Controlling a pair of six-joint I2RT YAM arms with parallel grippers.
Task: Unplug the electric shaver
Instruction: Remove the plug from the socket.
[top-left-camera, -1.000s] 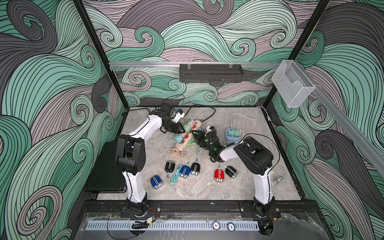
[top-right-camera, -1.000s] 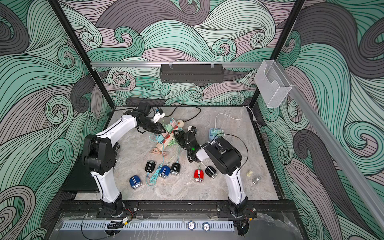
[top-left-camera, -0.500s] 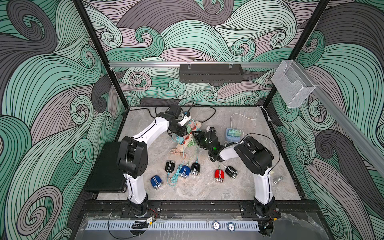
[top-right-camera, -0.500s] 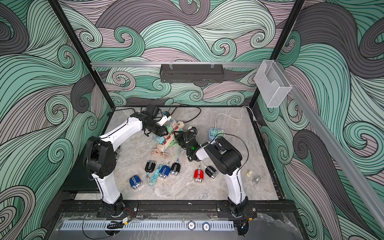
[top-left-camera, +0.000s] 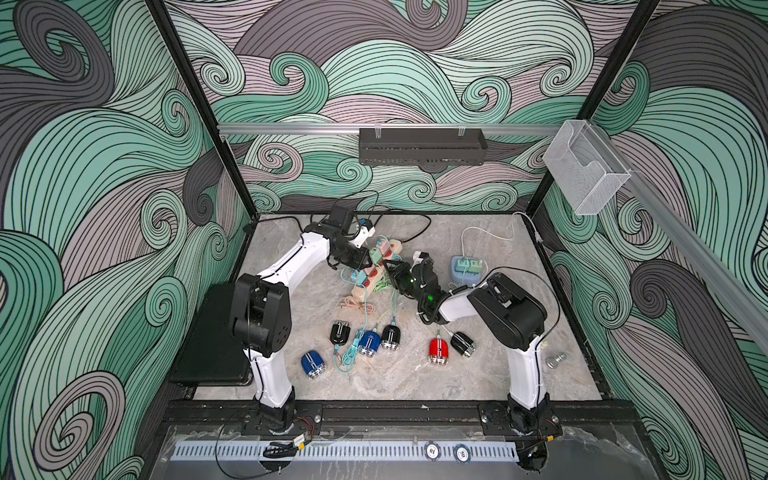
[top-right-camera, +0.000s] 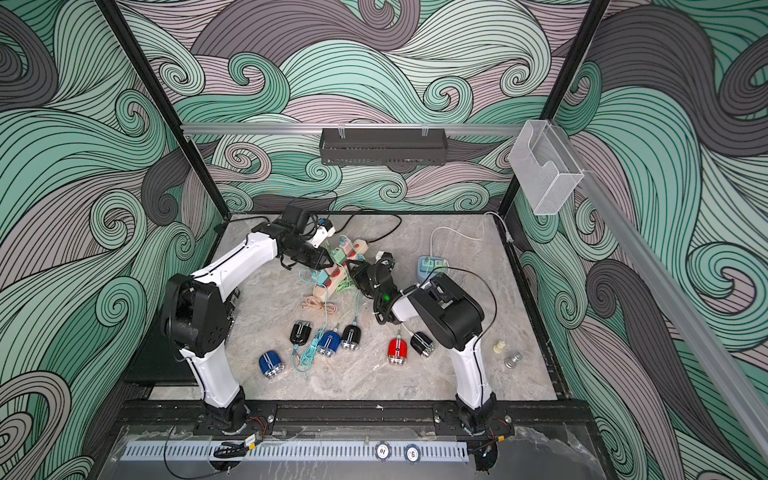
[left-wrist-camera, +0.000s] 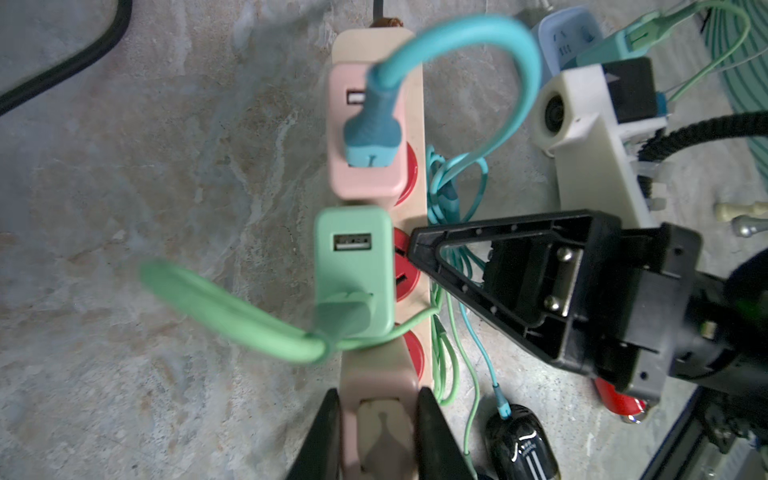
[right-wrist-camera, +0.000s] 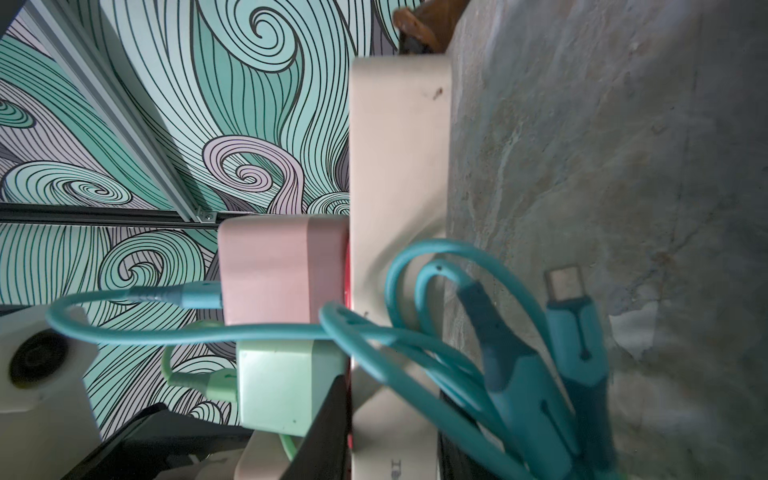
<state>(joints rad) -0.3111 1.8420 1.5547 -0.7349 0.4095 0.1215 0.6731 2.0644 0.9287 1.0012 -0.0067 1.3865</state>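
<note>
On the marble table (top-left-camera: 498, 374), shavers (top-left-camera: 390, 336) are lying near the front, cables (top-left-camera: 351, 354) running back to the strip (left-wrist-camera: 417, 95). There the right gripper (right-wrist-camera: 392, 390) is clamping the strip's edge and the left gripper (left-wrist-camera: 378, 395) is pinching a beige adapter (left-wrist-camera: 380, 440), not yet pulled out.

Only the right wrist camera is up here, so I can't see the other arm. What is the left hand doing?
Observer: The left hand is closed on a pale pink adapter, which sits next to the green adapter on the power strip.
Operator: Is any shaver cabled?
Observer: Yes, a thin teal cable ends in a black shaver.
Operator: Where exactly is my right hand?
Observer: The right hand looks clamped on the strip's edge, at a red socket beside the green adapter.
</note>
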